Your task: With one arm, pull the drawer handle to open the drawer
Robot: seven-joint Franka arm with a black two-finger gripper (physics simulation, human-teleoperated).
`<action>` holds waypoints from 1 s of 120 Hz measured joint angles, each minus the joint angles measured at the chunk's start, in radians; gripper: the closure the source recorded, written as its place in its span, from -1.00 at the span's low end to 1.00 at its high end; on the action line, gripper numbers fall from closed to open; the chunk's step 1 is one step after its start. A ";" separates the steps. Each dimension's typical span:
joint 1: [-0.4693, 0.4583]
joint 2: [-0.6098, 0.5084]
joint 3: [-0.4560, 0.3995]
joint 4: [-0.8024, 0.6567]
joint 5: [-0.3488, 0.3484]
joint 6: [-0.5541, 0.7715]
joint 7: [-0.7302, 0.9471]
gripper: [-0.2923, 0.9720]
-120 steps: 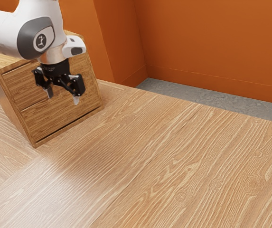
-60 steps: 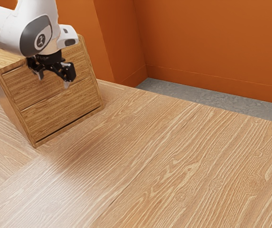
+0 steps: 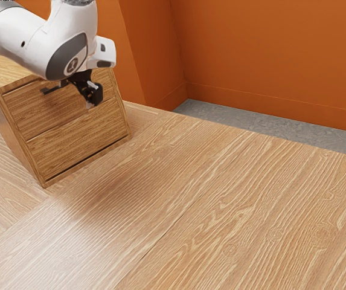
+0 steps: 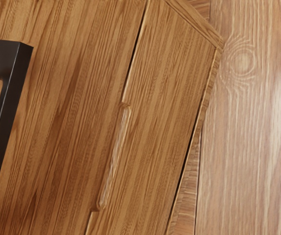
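Note:
A wooden cabinet (image 3: pixel 16 69) with two drawers stands at the exterior view's left. The top drawer front (image 3: pixel 34 109) carries a black bar handle (image 3: pixel 51 89), also seen close up as the handle (image 4: pixel 3 122) in the wrist view. The drawer sits flush with the cabinet. My black gripper (image 3: pixel 87 96) hovers just in front of the top drawer, a little to the exterior view's right of the handle, open and holding nothing. One fingertip (image 3: pixel 89 103) points down along the drawer face. The hand hides the other finger.
The lower drawer front (image 3: pixel 79 142) has a wood-coloured ridge (image 4: pixel 113 156) near the seam. A wide wooden table (image 3: pixel 209 205) spreads to the exterior view's right. Orange walls (image 3: pixel 269 48) stand behind, with a grey floor strip (image 3: pixel 269 124) below them.
My hand has risen and moved in toward the cabinet, turning from pointing downward to facing the top drawer front. The drawer has not moved.

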 joint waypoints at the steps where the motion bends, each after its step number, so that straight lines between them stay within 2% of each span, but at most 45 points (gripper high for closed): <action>1: 0.000 0.001 0.000 0.000 0.001 0.001 0.002 -0.54; 24: 0.009 0.019 0.000 0.001 0.016 0.025 0.043 -0.54; 62: 0.103 0.050 -0.030 0.025 0.012 0.059 0.091 -0.54; 120: 0.132 0.050 -0.035 0.031 0.008 0.089 0.129 -0.54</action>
